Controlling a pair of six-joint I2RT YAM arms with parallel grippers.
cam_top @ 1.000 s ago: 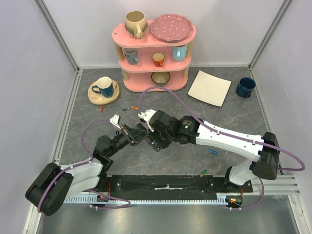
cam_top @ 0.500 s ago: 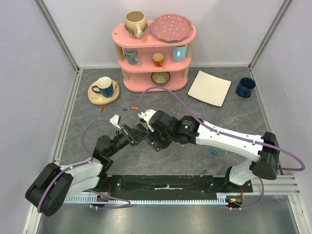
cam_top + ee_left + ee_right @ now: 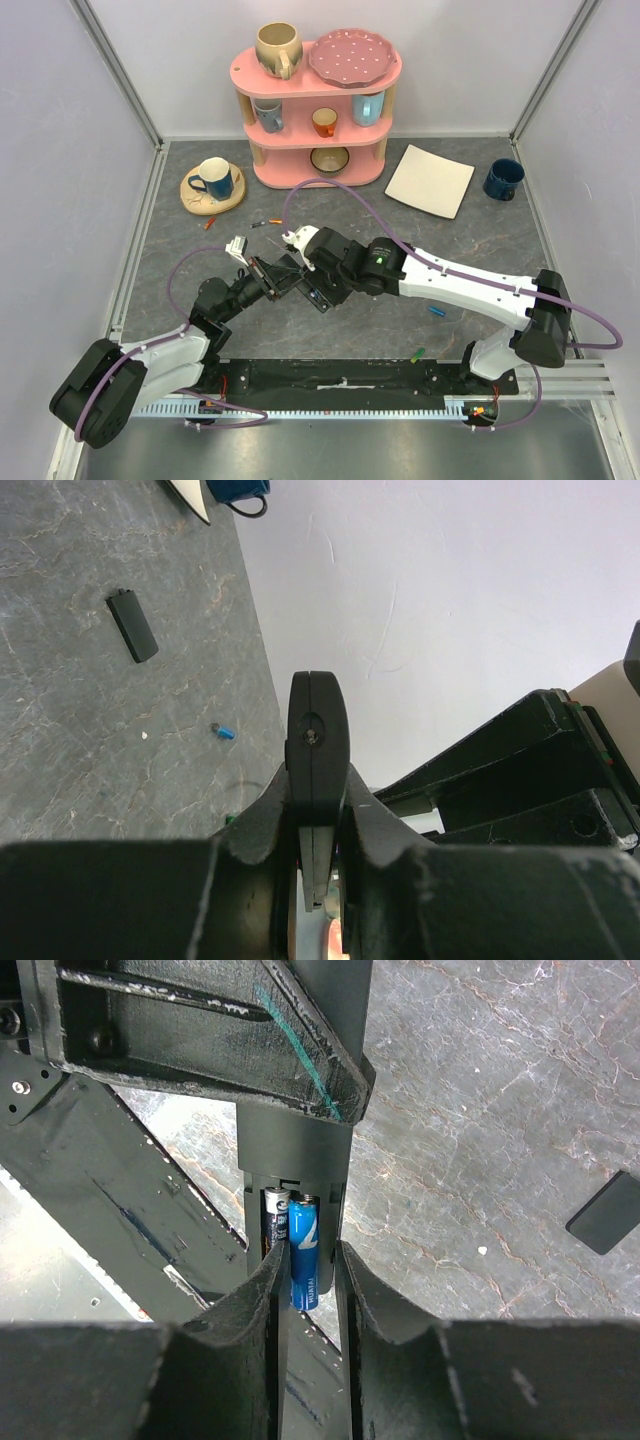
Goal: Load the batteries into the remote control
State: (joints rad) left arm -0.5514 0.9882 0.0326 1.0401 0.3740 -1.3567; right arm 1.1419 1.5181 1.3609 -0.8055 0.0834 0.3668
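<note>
- While the top view shows only the two arms meeting over the middle of the table (image 3: 480,240), the wrist views tell what each one is at.
- Left wrist view: the left gripper (image 3: 318,815) has its fingers clamped on the remote control (image 3: 318,735), which is seen edge-on and lifted off the surface.
- Right wrist view: the right gripper (image 3: 308,1270) has its fingers parted around a blue battery (image 3: 304,1235). Its upper end sits in the remote's open compartment, beside a dark battery (image 3: 275,1210) seated there.
- A black cover (image 3: 132,625) lies flat on the table. Both wrist views show it; it cannot be made out from above.
- Loose on the grey marbled surface are a blue cell (image 3: 436,310) and a green cell (image 3: 417,352) to the right, and an orange cell (image 3: 209,223) to the left.
- White walls enclose the table, and a pink shelf (image 3: 300,178) of cups stands at the back.
</note>
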